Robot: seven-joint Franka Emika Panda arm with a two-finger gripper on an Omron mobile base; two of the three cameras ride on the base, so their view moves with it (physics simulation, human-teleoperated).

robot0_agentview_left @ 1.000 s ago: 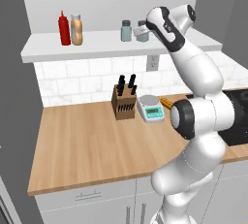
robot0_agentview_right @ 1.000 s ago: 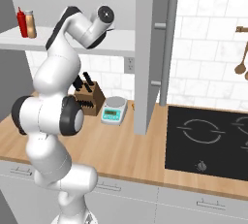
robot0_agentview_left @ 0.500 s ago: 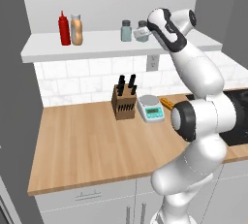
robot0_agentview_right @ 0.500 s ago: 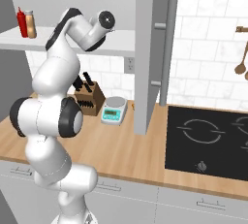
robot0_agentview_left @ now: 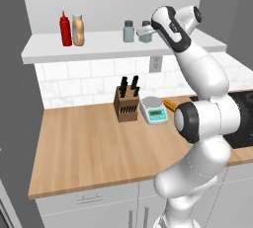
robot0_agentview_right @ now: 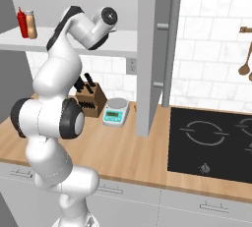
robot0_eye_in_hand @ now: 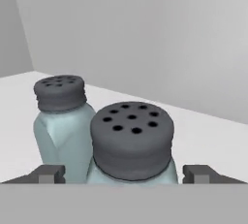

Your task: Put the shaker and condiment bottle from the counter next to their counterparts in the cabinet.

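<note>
Hand view showed the end effector (robot0_eye_in_hand: 130,174) released, its fingertips (robot0_eye_in_hand: 48,173) spread clear of the shaker (robot0_eye_in_hand: 131,143), which stood on the cabinet (robot0_agentview_left: 99,49) shelf just beside the paler shaker (robot0_eye_in_hand: 60,119).

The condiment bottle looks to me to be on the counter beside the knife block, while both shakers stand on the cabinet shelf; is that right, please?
Not quite. The condiment bottle stands on the cabinet shelf beside the red squeeze bottle, not on the counter by the knife block; the left base view shows this. Both shakers, the shaker and the paler shaker, do stand on the shelf.
</note>
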